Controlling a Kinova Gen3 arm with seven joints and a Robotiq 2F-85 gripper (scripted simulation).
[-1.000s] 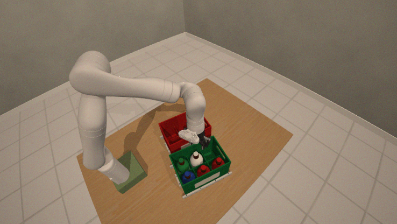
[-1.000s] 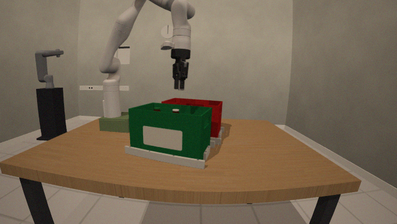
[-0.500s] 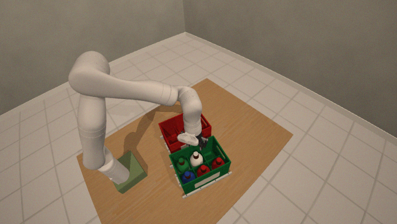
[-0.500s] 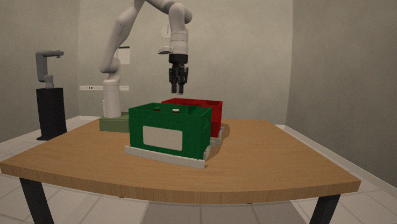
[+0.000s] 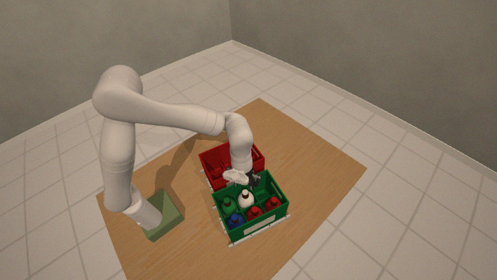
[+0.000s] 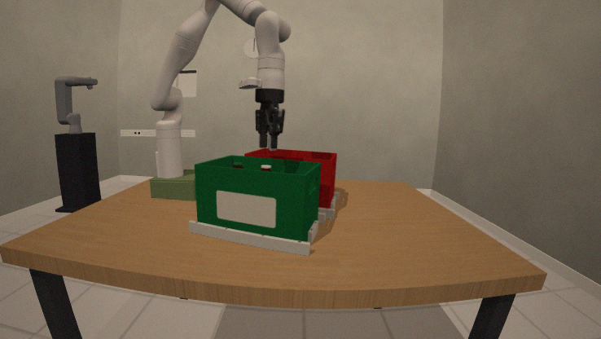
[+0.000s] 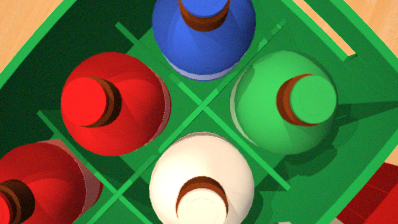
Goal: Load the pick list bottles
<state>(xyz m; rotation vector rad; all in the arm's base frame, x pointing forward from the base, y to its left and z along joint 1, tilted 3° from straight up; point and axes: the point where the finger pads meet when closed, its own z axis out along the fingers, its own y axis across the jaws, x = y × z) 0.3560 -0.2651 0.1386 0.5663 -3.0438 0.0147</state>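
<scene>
Step in hand: judged to be the approach to a bottle or the return from one. The pincer is partly open, with nothing between its fingers, above the crates. The green crate holds a green bottle, a white bottle, a blue bottle and two red bottles, all upright. No bottle shows in its sixth compartment. Contents of the red crate cannot be established.

Next move: confirm the count against the pick list, which cannot be made out, then centre over a listed bottle's cap and descend straight, clear of dividers and neighbours. A sideways knock could shift the crate.

Surface: wood-grained bench, dark legs. Pale strips border the green crate's foot. The arm stands on a dull green block.

Room: plain grey-green walls, pale tiled floor. A smaller grey arm occupies a black stand.

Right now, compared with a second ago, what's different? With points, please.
The gripper (image 5: 254, 180) (image 6: 268, 141) has moved lower, closer to the crates, and nothing was grasped or released. The five bottles (image 5: 246, 200) (image 6: 265, 168) (image 7: 202, 160), green crate (image 5: 283, 210) (image 6: 206, 197) (image 7: 203, 107) and red crate (image 5: 259, 166) (image 6: 328, 181) (image 7: 385, 197) stayed put.
</scene>
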